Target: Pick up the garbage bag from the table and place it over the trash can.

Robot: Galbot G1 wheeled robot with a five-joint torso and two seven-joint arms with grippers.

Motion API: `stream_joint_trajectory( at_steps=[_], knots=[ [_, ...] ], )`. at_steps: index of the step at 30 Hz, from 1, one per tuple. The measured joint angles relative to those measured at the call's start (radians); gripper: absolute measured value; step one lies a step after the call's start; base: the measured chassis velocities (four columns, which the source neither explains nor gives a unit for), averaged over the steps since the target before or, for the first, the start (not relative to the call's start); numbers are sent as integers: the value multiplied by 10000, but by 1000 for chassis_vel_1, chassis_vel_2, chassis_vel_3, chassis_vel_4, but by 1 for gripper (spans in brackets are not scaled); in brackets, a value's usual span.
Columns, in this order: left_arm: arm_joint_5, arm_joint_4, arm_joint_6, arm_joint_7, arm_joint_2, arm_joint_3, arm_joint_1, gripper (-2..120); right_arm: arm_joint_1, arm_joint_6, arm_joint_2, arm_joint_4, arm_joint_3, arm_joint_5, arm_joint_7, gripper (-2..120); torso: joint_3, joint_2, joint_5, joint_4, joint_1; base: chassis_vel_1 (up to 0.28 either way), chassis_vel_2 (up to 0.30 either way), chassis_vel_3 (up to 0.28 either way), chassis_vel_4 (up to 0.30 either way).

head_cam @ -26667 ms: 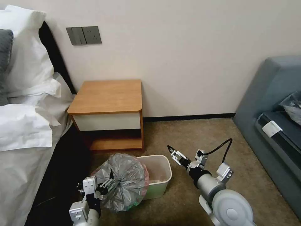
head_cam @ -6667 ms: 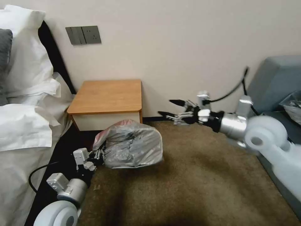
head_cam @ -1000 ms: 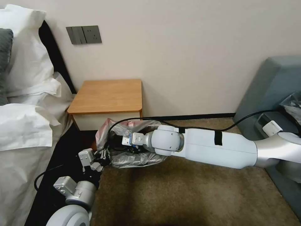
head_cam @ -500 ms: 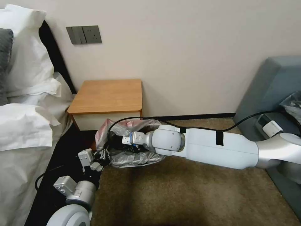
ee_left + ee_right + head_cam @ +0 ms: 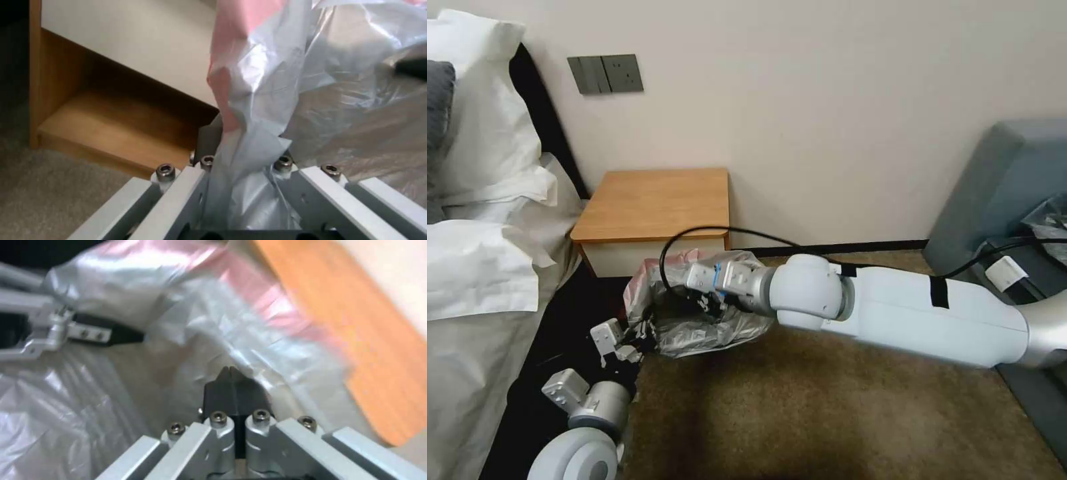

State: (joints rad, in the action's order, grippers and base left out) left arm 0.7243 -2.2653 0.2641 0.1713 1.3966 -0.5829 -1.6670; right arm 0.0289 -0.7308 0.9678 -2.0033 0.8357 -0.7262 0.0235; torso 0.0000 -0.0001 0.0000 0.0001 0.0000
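The crinkled, translucent silvery-grey plastic garbage bag with a pink rim [image 5: 707, 313] is held off the carpet in front of the small orange-brown wooden nightstand table with a white drawer front [image 5: 657, 203], just below its front edge and clear of its top. The cream trash can is not made out at this moment; it is judged to sit beneath or behind the bag.

The left gripper [image 5: 639, 335] is placed at the bag's edge nearest the bed. In the left wrist view a gathered fold of film and pink rim runs down between its fingers [image 5: 209, 140], so that side is pinched and kept as an anchor. The right gripper [image 5: 231, 371] is reached in among the film near the pink rim, with its 2 dark fingertips pressed together; whether a layer of film is caught between them cannot be told. With 1 side fixed and the other worked from within, the mouth is judged to be in the course of being spread.

Little room is left toward the nightstand and the bed; open carpet [image 5: 840, 413] lies toward the robot and its right.
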Motion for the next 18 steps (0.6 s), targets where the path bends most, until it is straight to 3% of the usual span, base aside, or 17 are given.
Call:
stream_joint_trajectory(
  at_steps=[5,10,12,13,16,18],
  knots=[
    [192,22,157,101,-25,-22,-20,7,-242,3,-247,-374,-579,-494,396,0,0,0,0,1,0,0,0,0,0],
    [761,17,580,576,-86,-9,-104,7,-1400,101,-979,-1235,-2001,-1846,1946,0,0,0,2,2,0,0,0,0,0],
    [1193,-35,824,933,-168,28,-150,7,-2464,401,-1750,-1800,-3124,-2332,2999,10,0,0,3,-1,-1,0,0,0,0],
    [1193,-35,824,933,-168,28,-150,7,-2464,401,-1750,-1800,-3124,-2332,2999,10,0,0,3,-1,-1,0,0,0,0],
    [1758,-76,1103,1296,-312,21,-169,7,-4837,1031,-2937,-2419,-4960,-2086,3584,25,-1,1,6,-6,0,0,0,0,0],
    [1891,-86,1173,1378,-347,17,-165,7,-5468,1291,-3108,-2487,-5390,-1875,3692,30,-1,0,6,-4,0,0,0,0,0]
  ],
)
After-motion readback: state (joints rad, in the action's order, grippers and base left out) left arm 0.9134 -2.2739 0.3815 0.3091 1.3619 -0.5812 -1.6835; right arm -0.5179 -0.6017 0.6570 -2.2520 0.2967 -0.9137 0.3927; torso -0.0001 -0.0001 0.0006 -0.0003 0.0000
